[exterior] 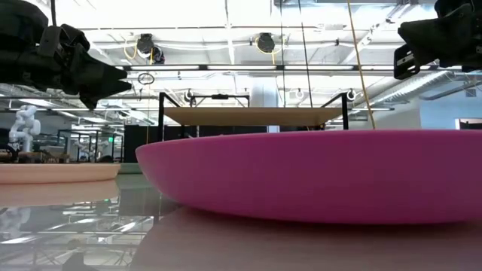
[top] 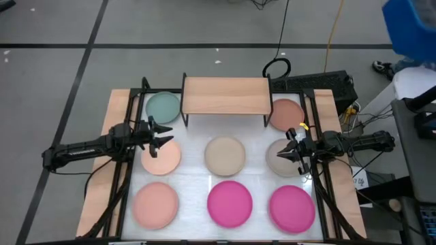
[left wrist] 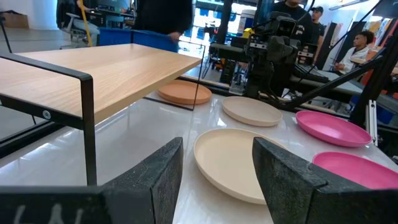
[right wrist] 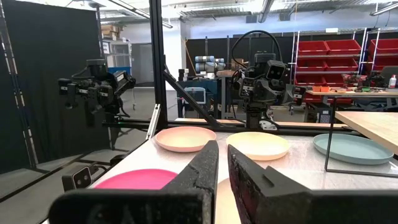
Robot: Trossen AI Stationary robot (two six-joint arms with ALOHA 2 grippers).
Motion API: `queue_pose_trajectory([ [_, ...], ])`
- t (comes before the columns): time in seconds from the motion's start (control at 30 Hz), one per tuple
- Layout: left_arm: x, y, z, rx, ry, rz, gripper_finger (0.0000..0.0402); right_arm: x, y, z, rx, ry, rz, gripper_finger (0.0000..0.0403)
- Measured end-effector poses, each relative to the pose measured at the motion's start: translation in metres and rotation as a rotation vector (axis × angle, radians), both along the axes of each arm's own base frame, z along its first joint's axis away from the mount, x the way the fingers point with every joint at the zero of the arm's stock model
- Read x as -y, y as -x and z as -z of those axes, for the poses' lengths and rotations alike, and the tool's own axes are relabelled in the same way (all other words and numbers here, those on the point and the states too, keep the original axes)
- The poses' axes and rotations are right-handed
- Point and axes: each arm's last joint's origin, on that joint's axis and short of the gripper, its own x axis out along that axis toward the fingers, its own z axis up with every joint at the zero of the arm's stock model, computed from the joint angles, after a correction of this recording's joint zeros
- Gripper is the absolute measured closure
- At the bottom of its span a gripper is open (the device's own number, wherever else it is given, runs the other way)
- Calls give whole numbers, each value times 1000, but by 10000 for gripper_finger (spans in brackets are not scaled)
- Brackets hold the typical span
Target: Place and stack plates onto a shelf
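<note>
Light wood is forming the flat rectangular top of the small shelf (top: 225, 94), which is standing on thin black metal legs at the far middle of the white desk (top: 192, 146), with nothing lying on it. Eight round flat plates are showing on the desk in the high view. A teal plate (top: 163, 107) is lying just left of the shelf and a salmon plate (top: 286, 113) just right of it, partly under its edge. In the middle row a peach plate (top: 162, 157) is sitting at the left, a beige plate (top: 225, 154) in the centre and a taupe plate (top: 281, 158) at the right. Along the near edge a peach-pink plate (top: 154, 206) is lying at the left, with two glossy magenta plates (top: 229, 202) beside it.

Over the left peach plate the left pincer (top: 163, 137) is hovering with its fingers spread apart, holding nothing. Above the taupe plate the right pincer (top: 286, 151) is hanging, its fingers drawn almost together, gripping nothing.
</note>
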Motion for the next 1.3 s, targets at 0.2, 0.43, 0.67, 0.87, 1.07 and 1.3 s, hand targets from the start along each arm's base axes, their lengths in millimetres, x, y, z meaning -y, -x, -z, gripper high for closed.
queue_pose_trajectory([
  [0.2,0,0,0,0,0,-1,204,0,0,0,0,0,0,383],
  [0.43,0,0,0,0,0,0,204,0,0,0,0,0,0,383],
  [0.67,0,0,0,0,0,0,204,0,0,0,0,0,0,383],
  [0.87,0,0,0,0,0,0,204,0,0,0,0,0,0,383],
  [1.07,0,0,0,0,0,0,204,0,2,-10,109,-16,0,383],
  [1.3,0,0,0,0,0,0,204,2,9,-30,319,-44,10,383],
])
